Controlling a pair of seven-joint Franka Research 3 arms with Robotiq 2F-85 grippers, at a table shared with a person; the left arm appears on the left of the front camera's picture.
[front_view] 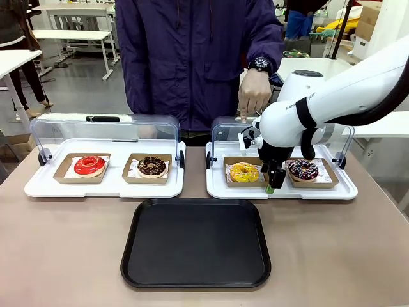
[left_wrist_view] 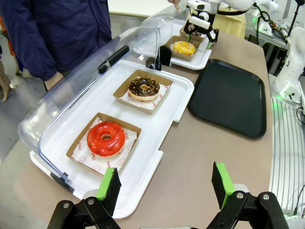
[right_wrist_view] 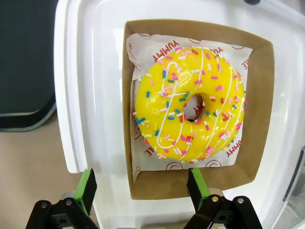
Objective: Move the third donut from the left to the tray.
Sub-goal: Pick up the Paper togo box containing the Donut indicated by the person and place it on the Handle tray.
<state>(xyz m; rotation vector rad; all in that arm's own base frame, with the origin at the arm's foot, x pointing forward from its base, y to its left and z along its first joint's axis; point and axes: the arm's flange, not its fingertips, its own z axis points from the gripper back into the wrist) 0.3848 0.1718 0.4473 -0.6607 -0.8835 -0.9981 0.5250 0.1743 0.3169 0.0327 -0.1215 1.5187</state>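
- Yellow-iced donut [right_wrist_view: 189, 110] sits in its brown cardboard holder [right_wrist_view: 257, 119] on the right-hand white display tray [front_view: 281, 190], just behind the black tray [front_view: 195, 243].
- My right gripper [right_wrist_view: 141, 183] hangs spread wide over the holder's near edge, seemingly not touching it.
- My left gripper [left_wrist_view: 166, 177] has its fingers apart, grasping nothing.

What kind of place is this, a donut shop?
Probably a robot lab set up like a donut counter: a yellow donut and others sit in lidded display trays, a white robot arm reaches over them, and work tables stand behind the person.
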